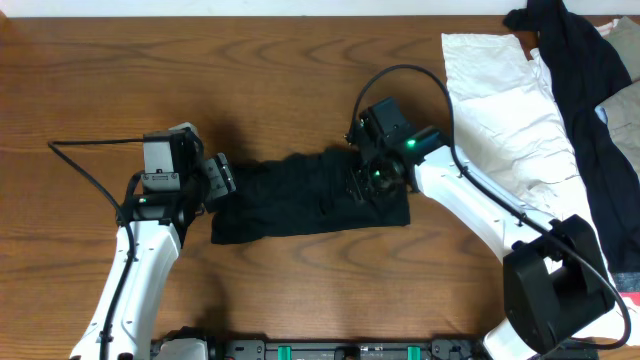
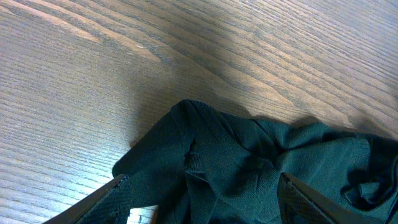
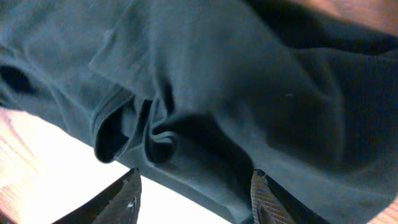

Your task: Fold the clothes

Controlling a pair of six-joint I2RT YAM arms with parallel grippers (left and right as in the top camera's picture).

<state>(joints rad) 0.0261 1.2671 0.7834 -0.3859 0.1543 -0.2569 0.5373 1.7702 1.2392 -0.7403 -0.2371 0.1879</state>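
The clothes (image 1: 300, 195), a black shirt, lie bunched in a long strip across the middle of the wooden table. My left gripper (image 1: 222, 180) is at the strip's left end. In the left wrist view it (image 2: 202, 177) is open, its fingers wide apart over the rumpled fabric (image 2: 249, 162), with a small patch of bright, bare table beside the left finger. My right gripper (image 1: 365, 185) hovers over the strip's right part. In the right wrist view it (image 3: 195, 173) is open, a folded edge of the fabric (image 3: 217, 74) lying between its fingers.
A large white wrinkled cloth (image 1: 500, 110) is spread at the right of the table. Another black garment (image 1: 590, 90) lies over it towards the far right edge. A black cable (image 1: 90, 145) runs left of the left arm.
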